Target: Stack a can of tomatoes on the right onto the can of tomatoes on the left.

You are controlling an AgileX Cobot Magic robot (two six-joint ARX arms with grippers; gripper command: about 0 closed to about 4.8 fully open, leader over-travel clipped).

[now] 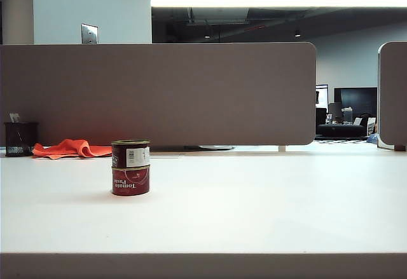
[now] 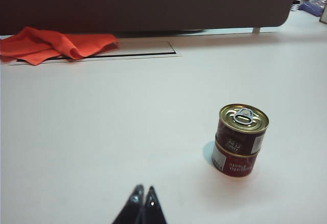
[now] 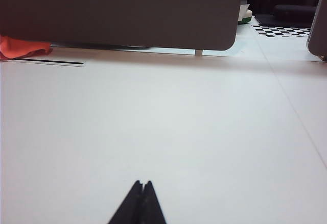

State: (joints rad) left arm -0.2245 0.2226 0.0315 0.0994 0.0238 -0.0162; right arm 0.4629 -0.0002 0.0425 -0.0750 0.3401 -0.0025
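Top tomato can [image 1: 130, 153] sits on the bottom tomato can [image 1: 130, 181], edges lined up, stack upright on the left part of the white desk [image 1: 254, 196]. Left wrist view confirms: 2 cans, the upper one with its pull tab up, squarely on the lower one, nothing holding them.

Left tool [image 2: 141, 202]: tips pressed together, empty, low over bare desk, stack ahead and off to one side, well apart from it. Right tool [image 3: 141, 196]: tips also together, empty, over open desk, no can in its view. Neither arm shows in the exterior view.

Step in hand, as I judge it: stacking looks done, both arms pulled clear near rest. Next move calls for little, just parking the arms without sweeping toward the stack; a nudge could topple the upper can.

Background: orange cloth [image 1: 68, 148] by the grey partition [image 1: 159, 91], dark pen cup [image 1: 20, 138] at far left, all away from the stack.
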